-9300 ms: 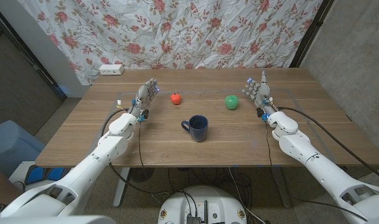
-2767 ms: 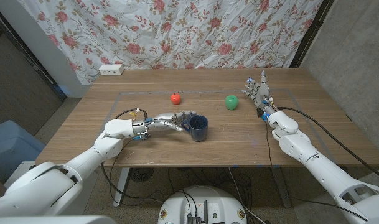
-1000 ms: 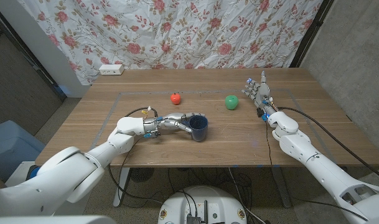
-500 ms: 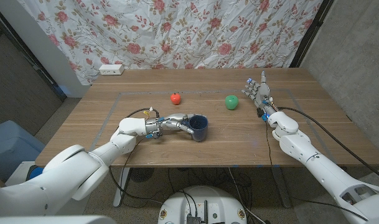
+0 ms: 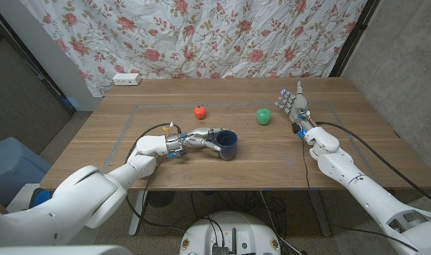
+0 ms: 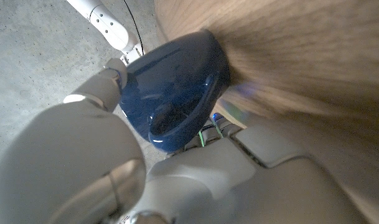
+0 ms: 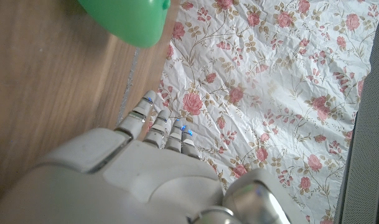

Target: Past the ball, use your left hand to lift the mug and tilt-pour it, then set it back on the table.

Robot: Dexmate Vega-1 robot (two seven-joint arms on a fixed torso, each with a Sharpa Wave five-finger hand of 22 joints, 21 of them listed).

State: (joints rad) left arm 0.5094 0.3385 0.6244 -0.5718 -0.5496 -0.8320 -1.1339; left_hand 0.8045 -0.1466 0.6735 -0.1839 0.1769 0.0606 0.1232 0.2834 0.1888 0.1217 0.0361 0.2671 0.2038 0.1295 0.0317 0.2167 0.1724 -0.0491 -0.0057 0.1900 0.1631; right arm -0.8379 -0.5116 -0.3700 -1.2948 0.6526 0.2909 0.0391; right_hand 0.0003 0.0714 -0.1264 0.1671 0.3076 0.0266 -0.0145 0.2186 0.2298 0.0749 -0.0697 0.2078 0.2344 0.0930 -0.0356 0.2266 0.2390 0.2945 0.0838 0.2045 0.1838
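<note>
Floral curtain (image 5: 201, 35) and wooden worktop (image 5: 222, 173) seen from above.
At the worktop's middle the blue mug (image 5: 226, 144) is gripped at its handle side by the left hand (image 5: 195, 139), well clear of every edge. Bare wood is left around it; red ball (image 5: 199, 111) and green ball (image 5: 263, 116) lie beyond. Near the right edge, the right hand (image 5: 293, 103) is held upright, fingers apart, empty.
</note>
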